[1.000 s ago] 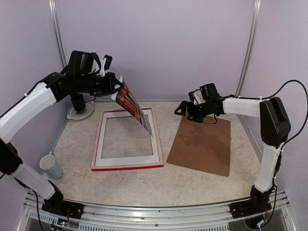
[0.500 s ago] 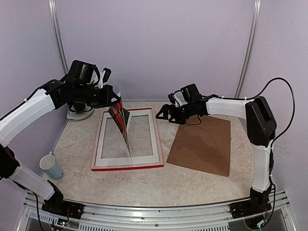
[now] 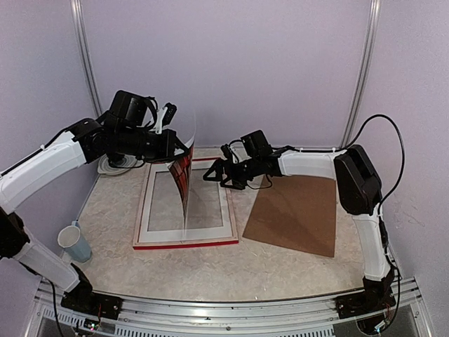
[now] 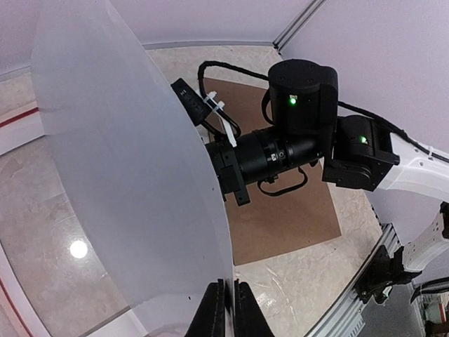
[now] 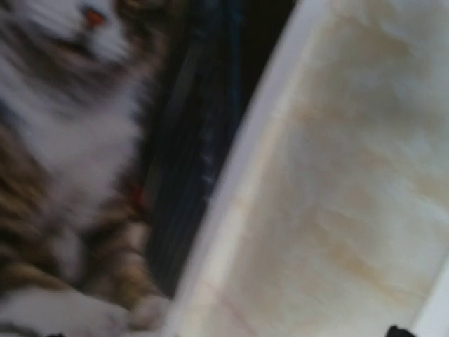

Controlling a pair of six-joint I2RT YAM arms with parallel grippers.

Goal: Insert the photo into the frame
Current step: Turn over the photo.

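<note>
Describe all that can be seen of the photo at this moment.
The photo is a thin, bendy print: grey tabby cat and reddish patches in front, plain white behind. It hangs nearly upright and curved, one edge pinched by the shut left gripper. Its lower edge reaches into the opening of the frame; contact there is unclear. The open right gripper is close to its printed side.

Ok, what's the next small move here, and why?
Probably lay the photo flat into the frame: the left gripper pinches its upper edge, it hangs almost on edge over the opening, and the open right gripper is beside it.
</note>
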